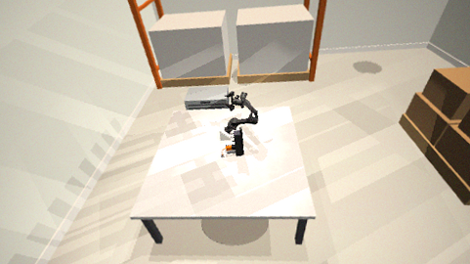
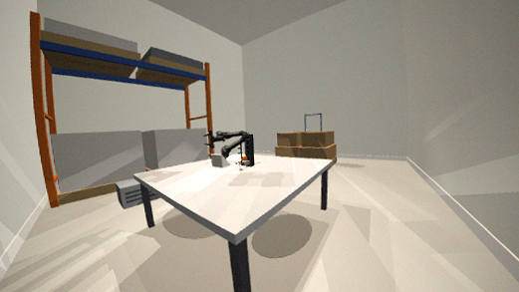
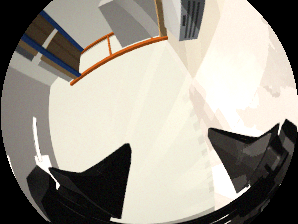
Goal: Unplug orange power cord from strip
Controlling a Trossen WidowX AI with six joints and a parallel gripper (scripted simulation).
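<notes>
The gripper (image 3: 169, 163) is spread wide, holding nothing — mostly bare wall shows between its fingers; the plug (image 1: 228, 148) lies well apart.

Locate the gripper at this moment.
In the top view the gripper is at the table's far edge, open, near the grey box on the floor, away from the orange plug.

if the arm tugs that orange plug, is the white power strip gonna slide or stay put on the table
The power strip probably slides or lifts: it looks small and light, lying loose on the smooth table, nothing visibly pinning it. The orange plug looks rigid and should pull out as one piece. The gripper is open and empty, facing away from both.
</notes>
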